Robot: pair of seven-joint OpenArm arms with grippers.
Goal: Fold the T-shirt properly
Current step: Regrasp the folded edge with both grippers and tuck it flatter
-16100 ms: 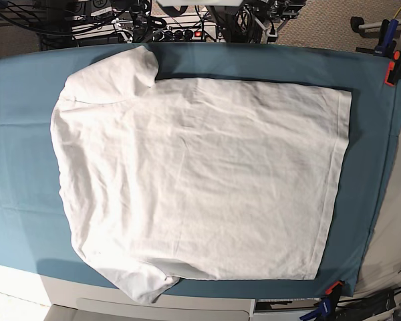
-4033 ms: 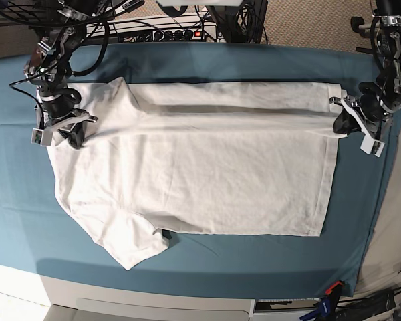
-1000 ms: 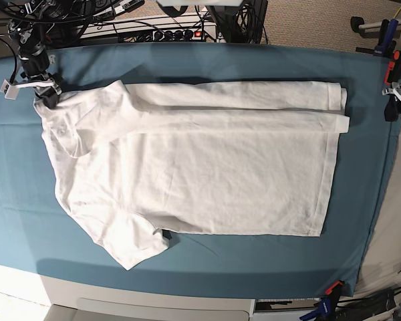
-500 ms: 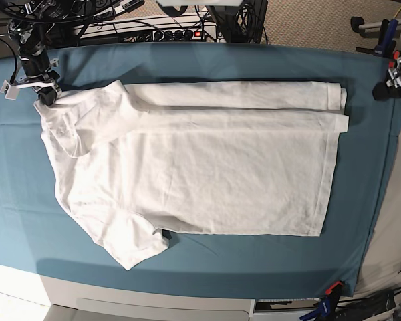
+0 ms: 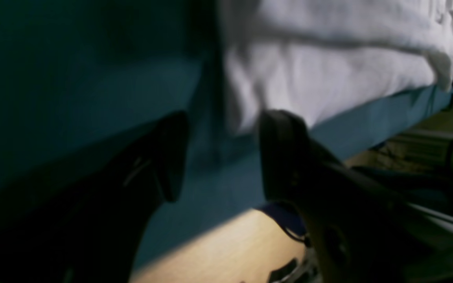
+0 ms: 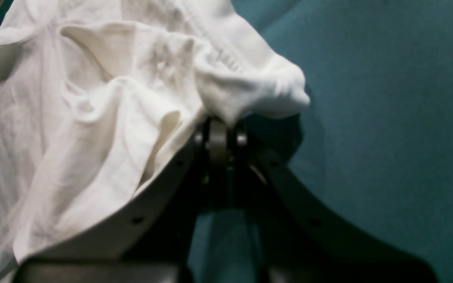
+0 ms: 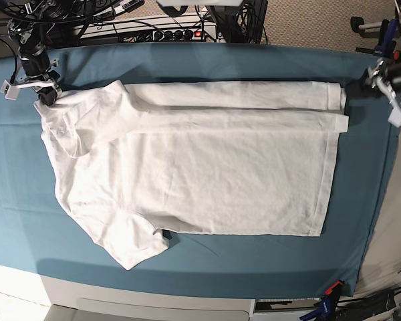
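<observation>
A: What is the biggest thing here?

B: The teal cloth-covered table. Spread flat on it lies the plain white, wrinkled cotton T-shirt, its far long edge already folded inward, the near short sleeve not yet folded.

A: How would the garment handle?

B: It looks light, limp and soft; it likely drapes and bunches, so a single pinch would drag a ridge rather than carry a whole edge. Corners and hems seem the surest places to take hold.

A: And the arms?

B: The right gripper has its black jaws pressed together on a bunched fold of the T-shirt at the far shoulder corner. The left gripper hangs by the hem end, jaws standing apart, holding nothing; the hem corner lies just beyond its fingertips.
</observation>
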